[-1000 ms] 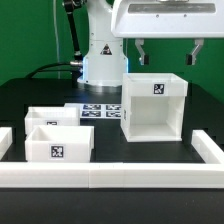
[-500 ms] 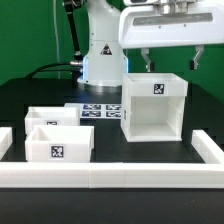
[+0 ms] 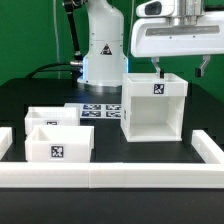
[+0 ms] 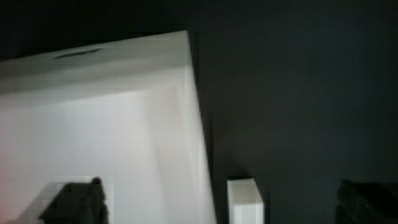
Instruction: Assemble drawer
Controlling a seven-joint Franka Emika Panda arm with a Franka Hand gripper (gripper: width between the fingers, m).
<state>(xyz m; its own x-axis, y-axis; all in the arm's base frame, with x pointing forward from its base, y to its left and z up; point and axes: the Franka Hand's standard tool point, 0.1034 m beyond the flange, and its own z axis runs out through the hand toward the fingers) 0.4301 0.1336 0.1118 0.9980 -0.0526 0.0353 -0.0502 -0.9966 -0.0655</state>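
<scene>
tool point(image 3: 181, 70) dropped lower, fingers spread, just above the housing point(image 3: 155, 108).

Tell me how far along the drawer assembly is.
Nothing looks done yet: the back tray and front tray sit outside the housing, apart from it on the exterior view's left. Nothing is in hand; the open end effector hovers above the housing's top. Left: fitting both trays into the housing.
</scene>
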